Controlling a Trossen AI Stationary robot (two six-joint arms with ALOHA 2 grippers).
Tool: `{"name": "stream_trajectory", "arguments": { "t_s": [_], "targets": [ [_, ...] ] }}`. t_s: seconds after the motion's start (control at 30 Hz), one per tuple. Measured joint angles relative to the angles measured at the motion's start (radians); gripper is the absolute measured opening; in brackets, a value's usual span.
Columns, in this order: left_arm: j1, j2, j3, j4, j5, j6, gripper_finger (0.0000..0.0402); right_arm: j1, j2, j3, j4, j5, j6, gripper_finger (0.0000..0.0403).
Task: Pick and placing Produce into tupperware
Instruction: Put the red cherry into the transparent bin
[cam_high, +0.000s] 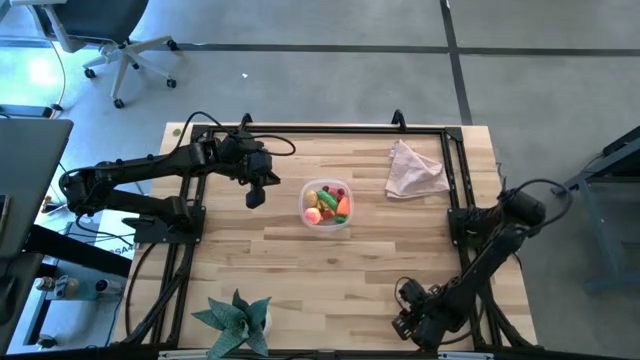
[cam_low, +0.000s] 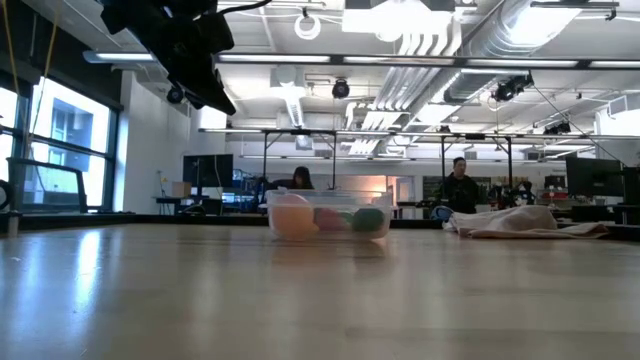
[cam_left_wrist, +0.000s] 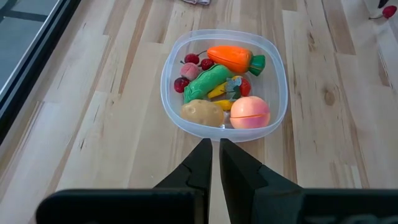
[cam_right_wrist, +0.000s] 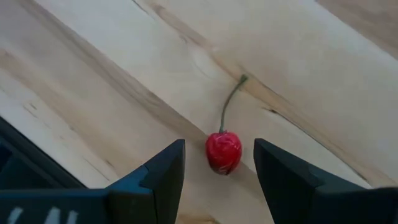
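Note:
The clear tupperware (cam_high: 326, 205) stands mid-table and holds produce: an orange carrot (cam_left_wrist: 230, 58), a green piece (cam_left_wrist: 208, 81), a tan potato (cam_left_wrist: 202, 112), a pink-red fruit (cam_left_wrist: 250, 112) and red cherries (cam_left_wrist: 189, 62). My left gripper (cam_left_wrist: 214, 152) hangs shut in the air just to the left of the tupperware (cam_left_wrist: 171, 93), pointing slantwise down at it. Near the table's near right corner my right gripper (cam_right_wrist: 219, 146) is open and points down. A single red cherry (cam_right_wrist: 223, 151) with a green stem lies on the wood between its fingers, with a gap on each side.
A pinkish-beige cloth (cam_high: 413, 170) lies crumpled at the far right. A green fake plant (cam_high: 238, 320) stands at the near edge, left of centre. Black frame rails (cam_high: 190, 240) run along the table's sides. Bare wood lies between the tupperware and the near edge. People sit in the room behind.

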Motion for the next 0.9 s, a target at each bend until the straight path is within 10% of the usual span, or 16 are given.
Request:
{"name": "stream_trajectory", "arguments": {
  "t_s": [0.9],
  "targets": [
    [0.000, 0.000, 0.000, 0.000, 0.000, 0.000, 0.0021, 0.000, 0.013, 0.000, 0.020, -0.005, 0.028, 0.0157]
  ]
}}
